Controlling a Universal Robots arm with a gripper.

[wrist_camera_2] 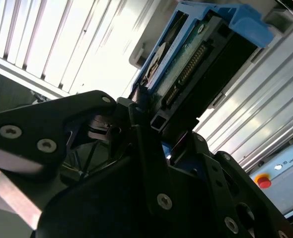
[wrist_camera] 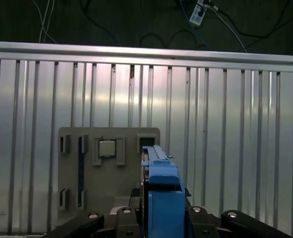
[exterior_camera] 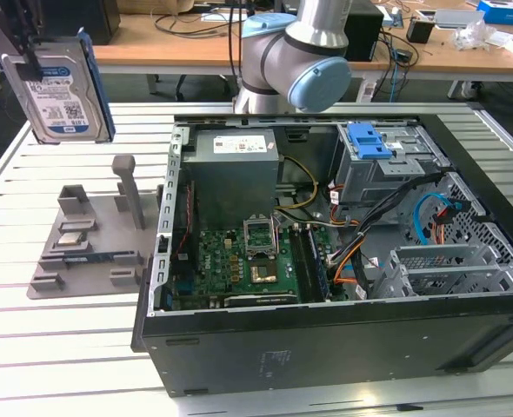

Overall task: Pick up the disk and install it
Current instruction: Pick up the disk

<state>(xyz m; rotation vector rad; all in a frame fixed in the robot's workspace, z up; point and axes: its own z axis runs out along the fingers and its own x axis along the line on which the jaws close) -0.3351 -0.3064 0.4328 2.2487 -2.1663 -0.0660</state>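
Your pincer (wrist_camera_2: pixel 154 119) is clamped on the disk (exterior_camera: pixel 65 91), its jaws closed against the two flat faces. The disk hangs upright in the air on the exterior view's left, above the grey holder (exterior_camera: pixel 91 234) on the counter (exterior_camera: pixel 65 347), and well apart from the open case (exterior_camera: pixel 326 339). The pick-up looks done and the install not yet begun. In my judgement, seating it calls for reaching the drive cage (exterior_camera: pixel 387 174) on the case's far right and lining the blue rails up with a bay.
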